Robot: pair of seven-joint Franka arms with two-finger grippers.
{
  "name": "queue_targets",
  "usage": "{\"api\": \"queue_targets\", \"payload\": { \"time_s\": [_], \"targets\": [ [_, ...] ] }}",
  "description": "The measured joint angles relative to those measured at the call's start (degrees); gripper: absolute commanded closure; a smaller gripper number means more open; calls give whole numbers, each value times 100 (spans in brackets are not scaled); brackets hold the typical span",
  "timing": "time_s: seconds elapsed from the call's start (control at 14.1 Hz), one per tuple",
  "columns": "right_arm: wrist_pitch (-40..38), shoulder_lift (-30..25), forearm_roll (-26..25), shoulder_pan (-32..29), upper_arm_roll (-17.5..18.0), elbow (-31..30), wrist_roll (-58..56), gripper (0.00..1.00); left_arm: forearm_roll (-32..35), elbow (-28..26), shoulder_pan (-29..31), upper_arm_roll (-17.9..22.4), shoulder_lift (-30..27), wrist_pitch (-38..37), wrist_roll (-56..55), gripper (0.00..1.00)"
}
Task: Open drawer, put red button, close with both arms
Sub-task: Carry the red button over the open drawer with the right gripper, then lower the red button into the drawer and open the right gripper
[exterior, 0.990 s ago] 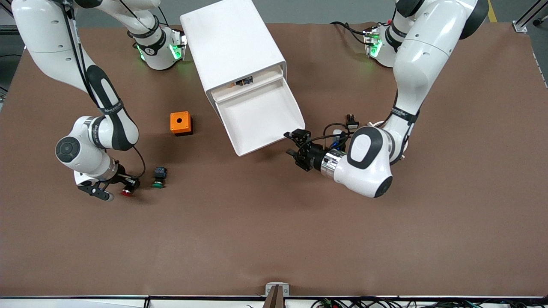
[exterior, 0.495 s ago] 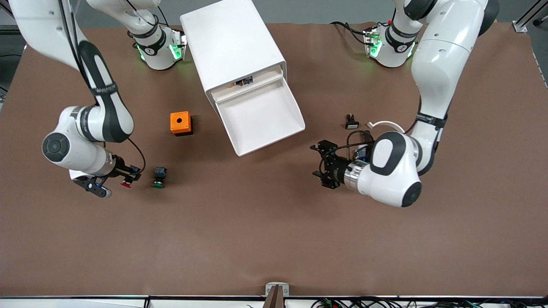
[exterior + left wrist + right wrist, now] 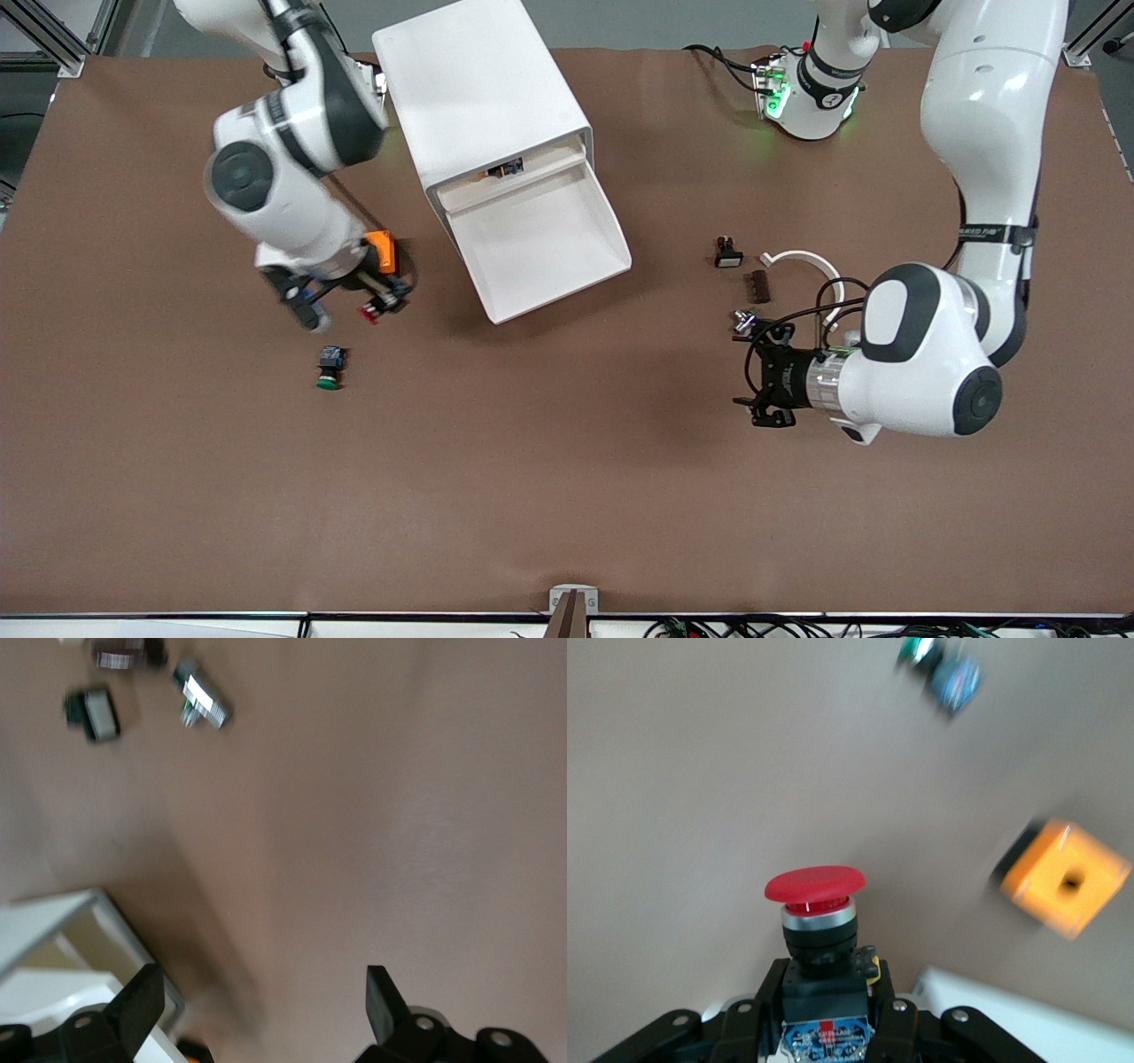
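The drawer (image 3: pixel 540 239) of the white cabinet (image 3: pixel 478 97) is pulled out, and its tray holds nothing. My right gripper (image 3: pixel 359 301) is shut on the red button (image 3: pixel 368 310) and holds it in the air beside the orange box, short of the drawer. In the right wrist view the red cap (image 3: pixel 815 886) sticks out past the gripper (image 3: pixel 824 1001), which grips its black-and-blue body. My left gripper (image 3: pixel 755 377) is open and empty, high over bare table toward the left arm's end. The left wrist view shows the gripper (image 3: pixel 261 1005) wide apart, with the drawer's edge (image 3: pixel 53 935) farther off.
The orange box (image 3: pixel 383 250) is partly hidden by my right hand. The green-capped switch (image 3: pixel 329 368) lies on the table nearer the front camera. Near my left arm lie a small black switch (image 3: pixel 728 255), a dark piece (image 3: pixel 759 285), a white curved ring (image 3: pixel 802 259) and a small metal part (image 3: pixel 742 321).
My right gripper has lifted the red button from beside the green switch and carried it up toward the orange box. My left gripper has drawn away from the drawer's front corner.
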Motion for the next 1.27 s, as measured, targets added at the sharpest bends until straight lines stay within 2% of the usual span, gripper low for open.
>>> {"api": "queue_targets", "payload": {
  "time_s": [0.28, 0.57, 0.85, 0.92, 0.99, 1.27],
  "targets": [
    [182, 261, 2, 963, 8, 359, 1695, 100, 468, 8, -49, -35, -489, -284, 1068, 0],
    [700, 846, 2, 1521, 1, 529, 2719, 100, 869, 2, -105, -44, -759, -337, 2339, 0],
    [738, 1488, -5, 1885, -6, 1108, 3305, 100, 1629, -59, -312, -165, -768, -340, 3630, 0],
    [736, 1609, -9, 1913, -9, 1228, 3365, 10, 1744, -99, -419, -188, -765, -324, 3826, 0],
    [732, 1697, -12, 1920, -16, 1314, 3375, 0, 1798, -146, -529, -198, -752, -269, 4004, 0],
    [593, 1785, -52, 1917, -78, 1485, 3338, 0, 1827, -645, -928, -292, -625, 537, 4529, 0]
  ]
}}
